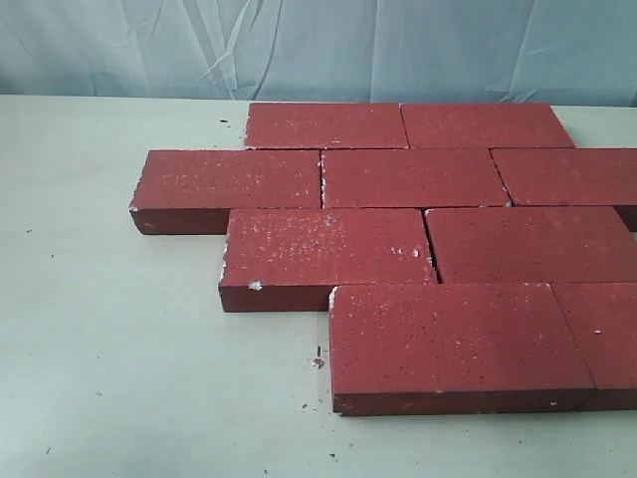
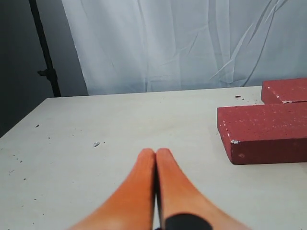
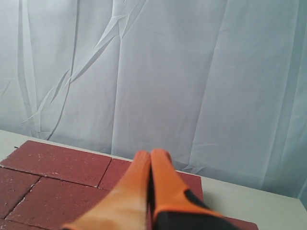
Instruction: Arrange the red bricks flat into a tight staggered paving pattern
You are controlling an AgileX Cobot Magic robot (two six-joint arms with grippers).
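Red bricks [image 1: 413, 179] in staggered rows on pale table [image 1: 119, 349]; left hand [image 2: 156, 153], right hand [image 3: 151, 155] both pressed together, empty.

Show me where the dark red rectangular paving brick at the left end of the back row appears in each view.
Exterior view: the dark red rectangular paving brick, upper middle.
Left wrist view: the brick, cut by the picture's edge, behind a nearer brick.
Right wrist view: the far corner brick.
Shared landmark: the wrinkled white cloth curtain behind it.
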